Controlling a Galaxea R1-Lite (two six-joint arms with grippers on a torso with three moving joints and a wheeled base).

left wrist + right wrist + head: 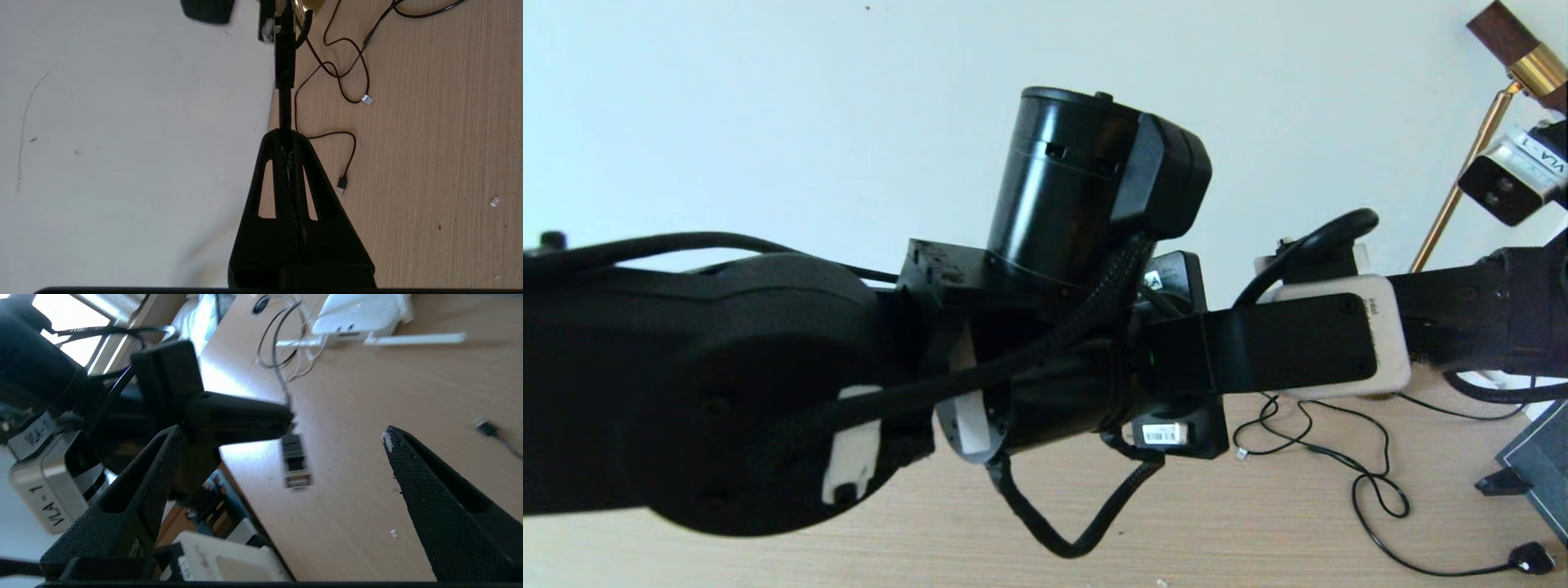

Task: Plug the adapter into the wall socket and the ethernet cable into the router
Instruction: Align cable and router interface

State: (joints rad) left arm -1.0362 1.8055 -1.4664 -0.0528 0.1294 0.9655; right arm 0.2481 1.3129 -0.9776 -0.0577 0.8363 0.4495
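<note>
Item: left gripper (286,141), raised over the desk (429,143) near the wall (122,143); jaws pressed together, pinching the ethernet cable (284,102) just behind its plug, which is sticking out past the tips. In the right wrist view the plug (295,463) is hanging below the left fingers (241,418), clear clip end down, above bare desk, touching nothing. Item: right gripper (286,490), facing the plug w/ jaws spread wide, holding nothing; plug lying between and beyond its two fingers, not touched. Item: router (359,314), white, flat on the desk well apart from the plug, one antenna (412,338) lying out beside it; ports not readable from here. Head view: mostly blocked by the left arm (727,384). Item: thin USB leads (347,81), loose on the desk, not part of the job. Adapter and socket: not identifiable w/ certainty in these views. Step in hand, prob.: cable half of the task, plug being carried, maybe a regrip or handover btwn grippers. Next move calls for: squaring the plug to a router port, clip side correct, then a straight push till seated; risk of plug twisting in the pinch.
</note>
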